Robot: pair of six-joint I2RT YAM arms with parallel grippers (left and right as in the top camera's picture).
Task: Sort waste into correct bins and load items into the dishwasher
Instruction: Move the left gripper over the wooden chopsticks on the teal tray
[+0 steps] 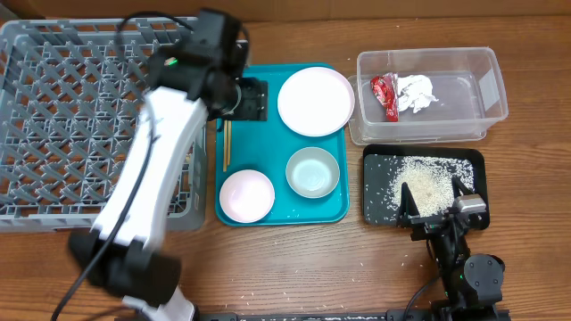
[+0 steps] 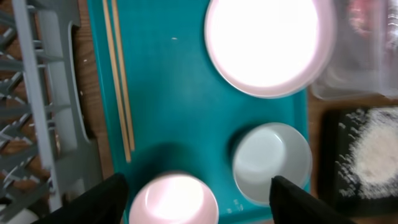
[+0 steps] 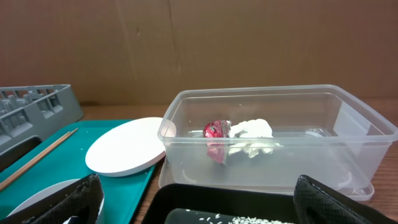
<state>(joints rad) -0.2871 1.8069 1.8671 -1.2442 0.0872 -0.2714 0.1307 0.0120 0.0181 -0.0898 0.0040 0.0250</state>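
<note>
My left gripper hangs open and empty above the teal tray's far left corner. Its wrist view looks down on the pale pink bowl, grey-green bowl, white plate and wooden chopsticks. All of these also show overhead: plate, grey-green bowl, pink bowl, chopsticks. The clear tub holds the red wrapper and white tissue. Rice lies in the black tray. My right gripper is open and empty over that tray's near edge. The white cup is out of view.
The grey dish rack stands at the left, next to the teal tray. My left arm reaches from the near left over the rack's right side. The right wrist view shows the tub, the plate and a cardboard wall behind.
</note>
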